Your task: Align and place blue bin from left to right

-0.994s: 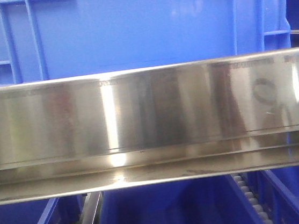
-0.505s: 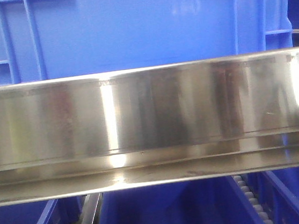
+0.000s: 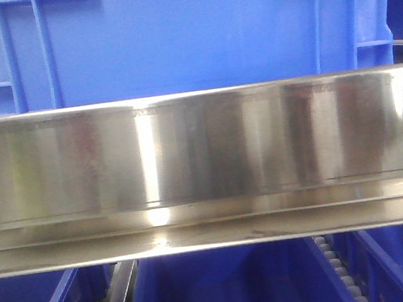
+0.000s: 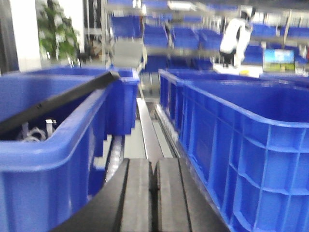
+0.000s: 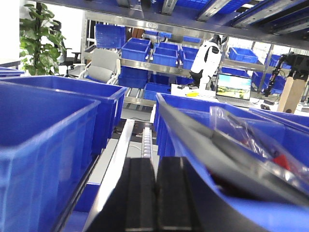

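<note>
Bright-blue ribbed plastic crate [image 3: 181,37] at 12 o'clock behind steel rail [image 3: 201,151]; left gripper [image 4: 153,166], right gripper [image 5: 155,164] clenched empty; alignment likely pending.

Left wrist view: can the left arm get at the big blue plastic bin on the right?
Probably yes. The left gripper, jaws shut, sits in the open aisle beside the big blue plastic bin; nothing stands between them.
</note>
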`<state>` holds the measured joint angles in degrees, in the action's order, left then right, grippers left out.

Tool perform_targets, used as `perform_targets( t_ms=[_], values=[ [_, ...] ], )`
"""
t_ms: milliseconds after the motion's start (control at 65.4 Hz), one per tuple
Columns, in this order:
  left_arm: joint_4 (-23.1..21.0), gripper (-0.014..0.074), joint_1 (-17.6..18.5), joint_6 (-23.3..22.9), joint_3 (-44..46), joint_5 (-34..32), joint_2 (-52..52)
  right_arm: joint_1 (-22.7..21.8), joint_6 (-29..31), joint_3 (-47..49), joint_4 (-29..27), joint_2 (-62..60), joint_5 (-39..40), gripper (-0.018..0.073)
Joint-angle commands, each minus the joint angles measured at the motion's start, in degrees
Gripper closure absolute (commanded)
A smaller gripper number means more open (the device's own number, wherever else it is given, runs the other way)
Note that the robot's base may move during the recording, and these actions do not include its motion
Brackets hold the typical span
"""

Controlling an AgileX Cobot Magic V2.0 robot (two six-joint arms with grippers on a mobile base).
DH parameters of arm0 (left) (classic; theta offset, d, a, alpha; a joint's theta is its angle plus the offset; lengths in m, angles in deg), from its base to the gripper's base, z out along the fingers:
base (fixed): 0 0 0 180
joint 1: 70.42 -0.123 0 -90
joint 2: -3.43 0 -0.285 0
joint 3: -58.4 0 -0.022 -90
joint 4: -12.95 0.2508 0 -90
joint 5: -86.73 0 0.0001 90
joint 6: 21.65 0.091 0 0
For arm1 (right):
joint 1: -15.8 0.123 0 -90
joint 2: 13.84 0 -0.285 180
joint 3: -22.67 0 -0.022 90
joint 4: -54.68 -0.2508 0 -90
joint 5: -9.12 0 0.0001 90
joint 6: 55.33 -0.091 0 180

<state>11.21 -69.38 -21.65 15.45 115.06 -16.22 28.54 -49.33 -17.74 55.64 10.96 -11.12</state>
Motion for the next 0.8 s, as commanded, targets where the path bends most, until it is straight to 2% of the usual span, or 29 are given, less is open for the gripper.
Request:
perform_targets(
  t_ms=[0, 260, 443, 581, 780],
  values=[
    [-0.9, 0.0707, -0.1, 0.0, 5.1, 2.8, -6.3, -0.3, 0.0, 3.7, -0.1, 4.9, -0.2, 0.0638],
    [-0.9, 0.0707, -0.1, 0.0, 19.1, 3.6, -25.7, -0.2, 0.0, 14.8, -0.1, 19.4, -6.2, 0.0638],
    [-0.9, 0.0707, -0.1, 0.0, 27.8, 2.4, -36.9, -0.2, 0.0, 20.4, -0.1, 28.3, -6.2, 0.0638],
    [-0.9, 0.0707, -0.1, 0.0, 30.1, -1.4, -43.4, -0.2, 0.0, 21.8, -0.1, 33.0, -4.1, 0.0638],
    [-1.4, 0.0707, -0.1, 0.0, 30.1, -2.2, -48.4, -0.2, -0.1, 21.8, -1.3, 36.2, -3.6, 0.0638]
  ],
)
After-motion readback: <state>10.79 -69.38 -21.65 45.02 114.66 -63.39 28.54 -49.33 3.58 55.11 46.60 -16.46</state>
